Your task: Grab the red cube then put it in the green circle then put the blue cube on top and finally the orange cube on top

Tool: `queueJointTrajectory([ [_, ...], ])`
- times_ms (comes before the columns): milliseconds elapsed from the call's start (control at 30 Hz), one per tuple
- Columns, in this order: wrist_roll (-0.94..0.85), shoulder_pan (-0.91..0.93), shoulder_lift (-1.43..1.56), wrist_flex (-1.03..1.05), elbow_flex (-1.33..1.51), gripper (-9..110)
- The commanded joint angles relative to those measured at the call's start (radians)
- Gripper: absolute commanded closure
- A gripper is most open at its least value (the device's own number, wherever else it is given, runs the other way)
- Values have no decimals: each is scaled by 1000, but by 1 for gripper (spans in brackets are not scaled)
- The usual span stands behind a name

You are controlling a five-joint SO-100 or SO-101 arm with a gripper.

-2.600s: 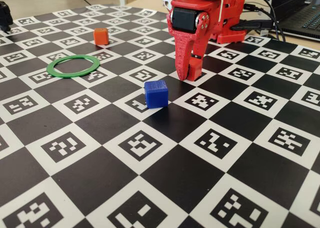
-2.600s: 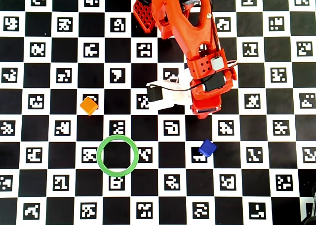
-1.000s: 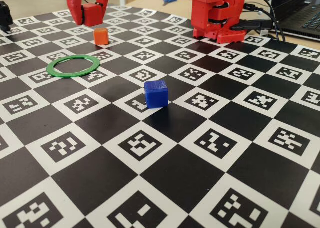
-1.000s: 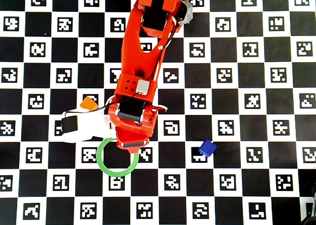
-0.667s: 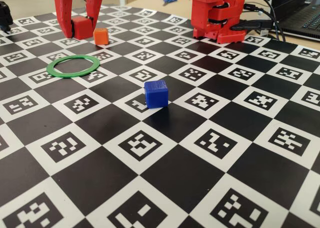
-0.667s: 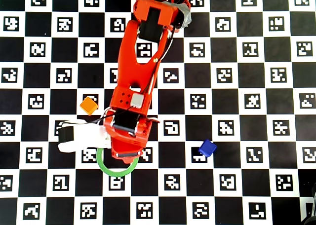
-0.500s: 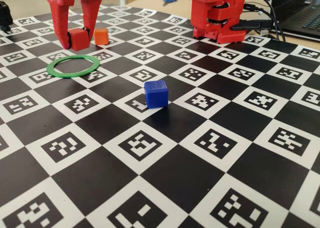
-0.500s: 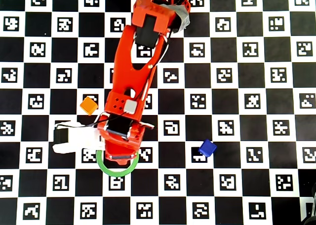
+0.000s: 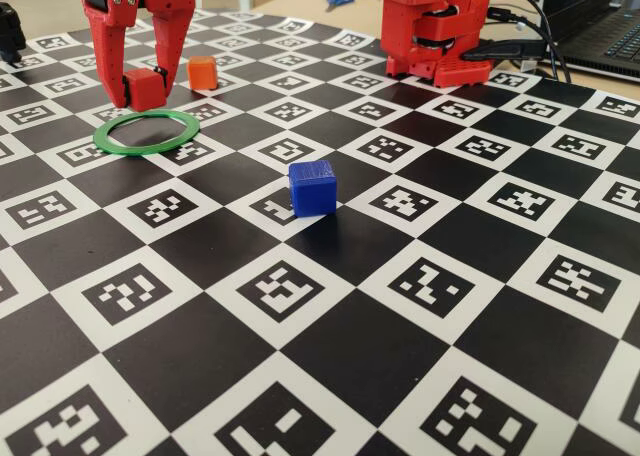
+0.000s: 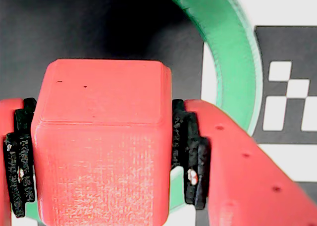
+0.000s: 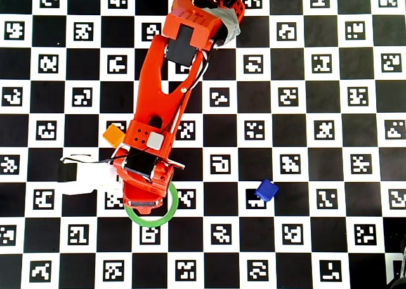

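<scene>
gripper was clamped on the red cube, hanging just over the green circle; blue cube sat well apart

From overhead, the red arm covers the upper left part of the thin flat green plastic ring, and the small red plastic cube is entirely hidden beneath it. In the wrist view, the picture's bottom edge cuts off that cube, and only arcs of the ring show.
</scene>
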Motion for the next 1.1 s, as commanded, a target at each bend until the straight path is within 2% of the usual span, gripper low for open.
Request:
queueJointTrajectory([
  [0, -2, -9, 37, -23, -94, 95],
  [867, 20, -25, -8, -75, -64, 94],
  [1067, 35, -25, 0, -67, -64, 91],
])
